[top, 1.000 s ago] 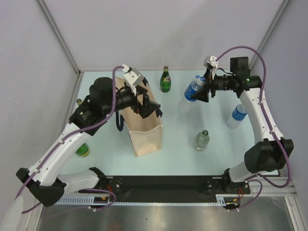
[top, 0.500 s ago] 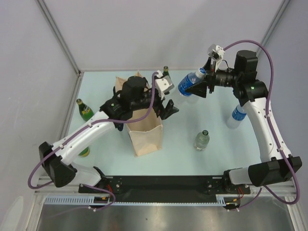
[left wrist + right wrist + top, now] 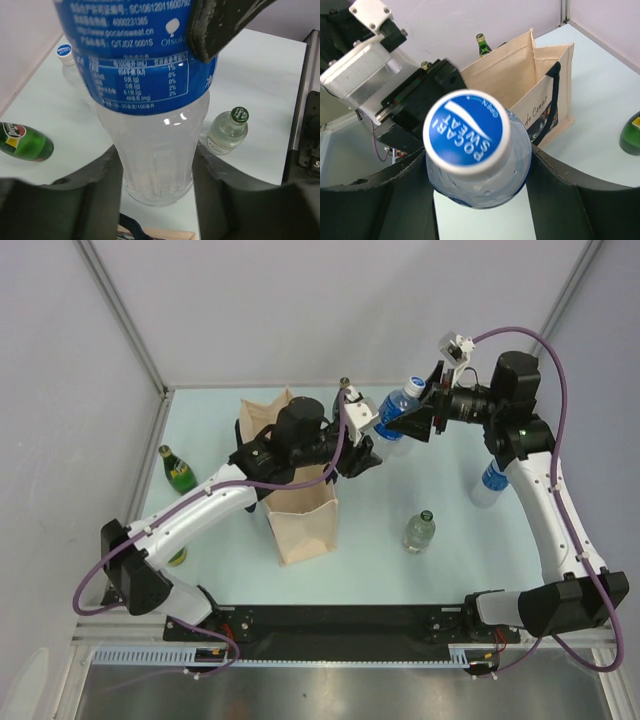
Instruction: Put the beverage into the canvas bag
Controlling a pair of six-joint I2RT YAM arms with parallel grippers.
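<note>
Canvas bag (image 3: 300, 525) upright | left hand (image 3: 156, 162) closing near bottle (image 3: 395, 420) base | right hand (image 3: 477, 165) grips top

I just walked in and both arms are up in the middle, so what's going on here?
It looks like a handover. The right gripper holds a Pocari Sweat bottle in the air by its upper part, to the right of the open canvas bag. The left gripper is closing its fingers near the bottle's lower body, not gripping it yet. The bottle is not in the bag yet. A green-capped bottle stands on the table nearby.
</note>
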